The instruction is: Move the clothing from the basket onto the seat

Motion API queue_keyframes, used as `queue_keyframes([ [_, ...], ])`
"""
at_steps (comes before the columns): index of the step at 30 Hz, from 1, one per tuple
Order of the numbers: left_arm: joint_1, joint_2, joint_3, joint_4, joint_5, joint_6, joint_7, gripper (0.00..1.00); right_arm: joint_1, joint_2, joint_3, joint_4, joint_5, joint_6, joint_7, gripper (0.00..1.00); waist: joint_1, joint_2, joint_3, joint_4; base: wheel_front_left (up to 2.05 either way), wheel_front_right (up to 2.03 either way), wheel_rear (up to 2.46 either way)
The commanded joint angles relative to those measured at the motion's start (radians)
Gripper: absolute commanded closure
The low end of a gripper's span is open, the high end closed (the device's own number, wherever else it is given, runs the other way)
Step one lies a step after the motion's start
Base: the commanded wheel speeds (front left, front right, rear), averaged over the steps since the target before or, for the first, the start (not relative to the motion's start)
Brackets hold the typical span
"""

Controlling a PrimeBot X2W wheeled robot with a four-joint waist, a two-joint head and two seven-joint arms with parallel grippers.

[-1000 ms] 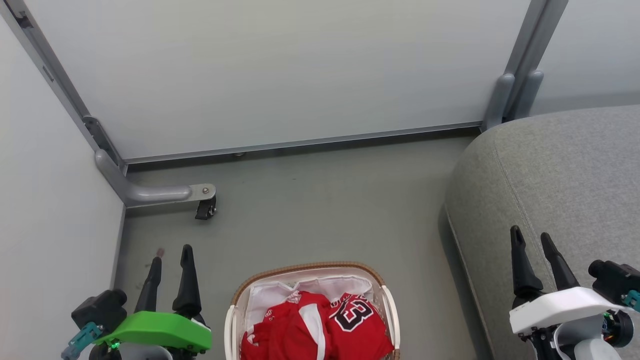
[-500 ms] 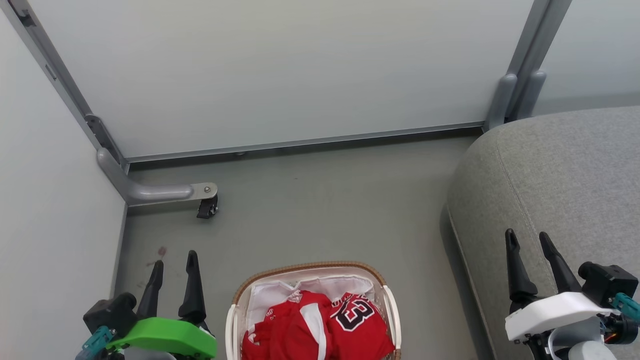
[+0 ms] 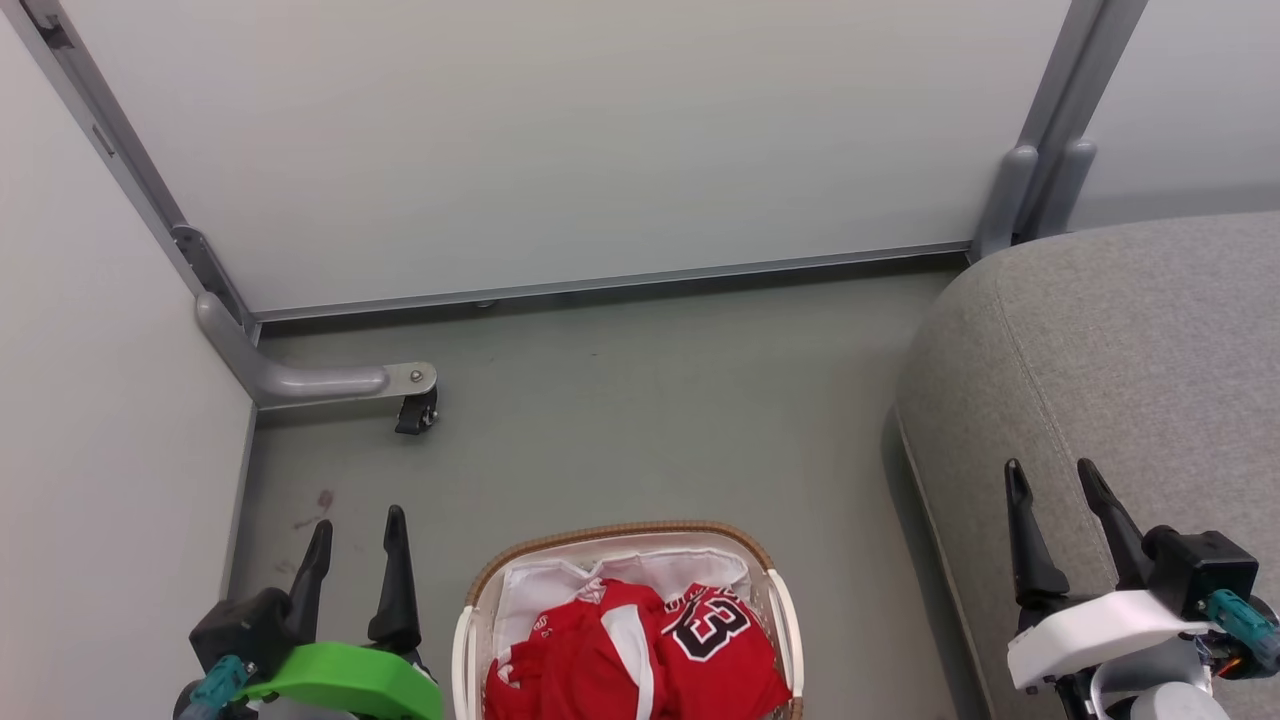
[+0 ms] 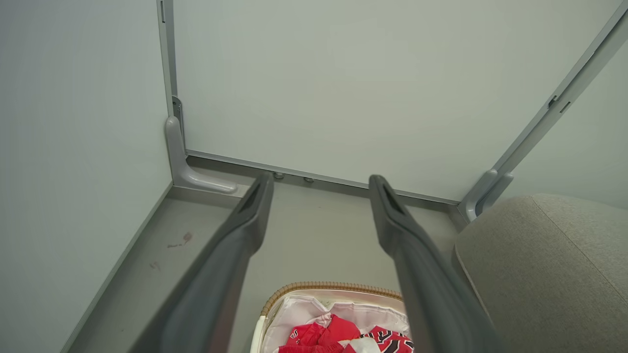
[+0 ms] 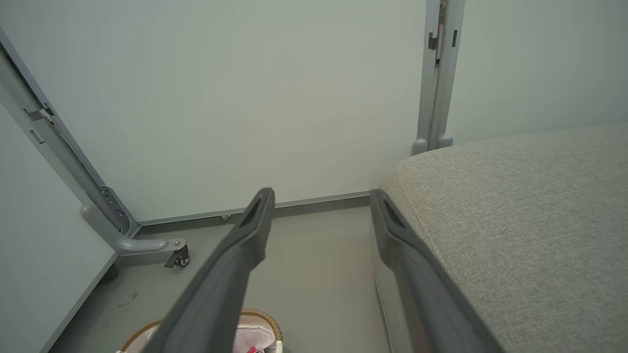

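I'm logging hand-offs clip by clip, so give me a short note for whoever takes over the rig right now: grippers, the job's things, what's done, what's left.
Left gripper: open, empty, over the floor left of the basket.
Right gripper: open, empty, at the basket-side edge of the seat.
Clothing: the striped garment and the number 23 jersey both lie in the basket on its white liner.
Done: nothing; neither garment is on the seat.
Left: lift both garments out and lay them on the seat.
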Motion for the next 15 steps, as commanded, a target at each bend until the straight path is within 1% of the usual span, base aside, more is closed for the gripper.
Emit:
queue_keyframes([
  [1,0.008,0.007,-0.001,-0.001,0.022,0.001,-0.009,0.00,0.008,-0.006,-0.001,-0.006,-0.023,0.000,-0.008,0.00,0.0000,-0.0001,0.000,0.001,0.00,0.00,0.00],
  [15,0.011,0.008,-0.011,0.023,0.108,0.002,-0.035,0.00,0.014,-0.008,0.003,-0.001,-0.129,0.000,-0.034,0.00,0.0000,-0.0001,0.004,0.006,0.00,0.00,0.00],
])
